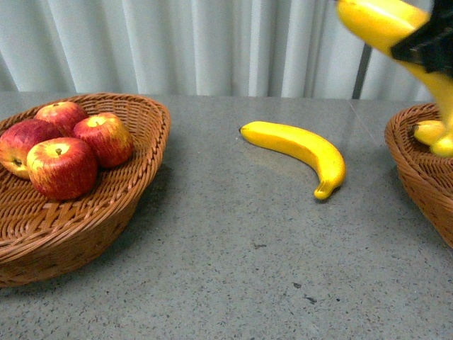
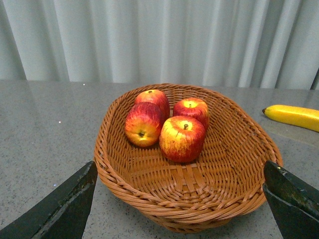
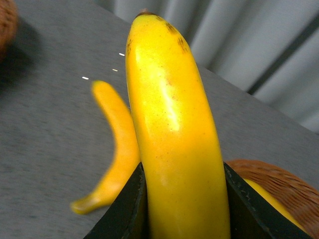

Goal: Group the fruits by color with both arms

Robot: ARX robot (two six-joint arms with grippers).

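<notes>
Several red apples (image 1: pixel 62 166) (image 2: pixel 182 138) lie in the left wicker basket (image 1: pixel 134 202) (image 2: pixel 199 194). My left gripper (image 2: pixel 182 199) is open, its fingers (image 2: pixel 65 206) held in the air short of the basket with nothing between them. My right gripper (image 1: pixel 428 44) (image 3: pixel 184 209) is shut on a banana (image 1: pixel 379 21) (image 3: pixel 174 129), held high above the right basket (image 1: pixel 417 166) (image 3: pixel 279 186). Another banana (image 1: pixel 301 145) (image 3: pixel 117 144) (image 2: pixel 294 117) lies on the table between the baskets. A banana (image 1: pixel 433 134) (image 3: pixel 271 199) rests inside the right basket.
The grey speckled table (image 1: pixel 233 255) stretches between the two baskets. A white pleated curtain (image 1: pixel 212 42) hangs behind it, with a dark vertical strip (image 1: pixel 362 71) at the right.
</notes>
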